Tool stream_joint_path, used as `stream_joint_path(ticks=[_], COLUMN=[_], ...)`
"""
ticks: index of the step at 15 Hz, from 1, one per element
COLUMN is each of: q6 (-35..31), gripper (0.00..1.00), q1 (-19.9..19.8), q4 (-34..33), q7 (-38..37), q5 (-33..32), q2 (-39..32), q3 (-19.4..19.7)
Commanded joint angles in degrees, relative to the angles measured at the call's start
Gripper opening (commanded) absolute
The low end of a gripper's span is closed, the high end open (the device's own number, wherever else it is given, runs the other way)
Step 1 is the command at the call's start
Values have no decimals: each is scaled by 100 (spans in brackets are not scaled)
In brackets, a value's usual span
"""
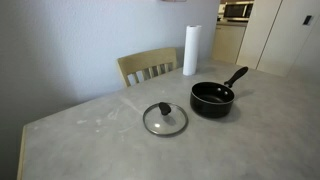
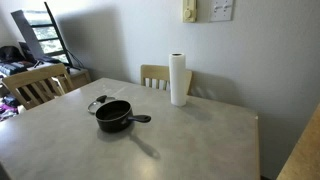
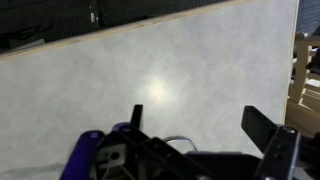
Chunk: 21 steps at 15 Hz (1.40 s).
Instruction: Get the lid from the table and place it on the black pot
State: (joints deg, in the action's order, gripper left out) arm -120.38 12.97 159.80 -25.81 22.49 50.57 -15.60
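Observation:
The glass lid [image 1: 165, 119] with a black knob lies flat on the grey table [image 1: 100, 135], just beside the black pot [image 1: 212, 98]. In an exterior view the lid [image 2: 98, 102] shows partly behind the pot [image 2: 114, 116], whose long handle points away from it. My gripper [image 3: 200, 125] shows only in the wrist view. Its jaws are wide open and empty above the tabletop [image 3: 150, 70]. Only a curved part of the rim of the lid or pot is in the wrist view. The arm is out of both exterior views.
A white paper towel roll [image 1: 190, 50] stands at the table's far edge, also seen in an exterior view [image 2: 178, 79]. Wooden chairs [image 1: 148, 67] [image 2: 33, 84] stand against the table's sides. A table edge [image 3: 120, 38] crosses the wrist view.

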Motion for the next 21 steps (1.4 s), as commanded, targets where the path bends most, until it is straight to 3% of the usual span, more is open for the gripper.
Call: stream_joint_path(ticks=[1,8,13,19,20,21], q6=[40,-567,-1240,-2037,-1817,-1924], gripper=[100,100,100,100,100,100], q1=[-45,-399,-705,-537,-556,-543], q4=[22,-179,-628,-1442,-1073,-1202], q7=[27,167,189,430,198,231], q5=[27,-62,-192,11,-146,-128], q2=[7,-769,-1986,-3593,-2962,-3213], q3=[-31,63,207,442,388,410])
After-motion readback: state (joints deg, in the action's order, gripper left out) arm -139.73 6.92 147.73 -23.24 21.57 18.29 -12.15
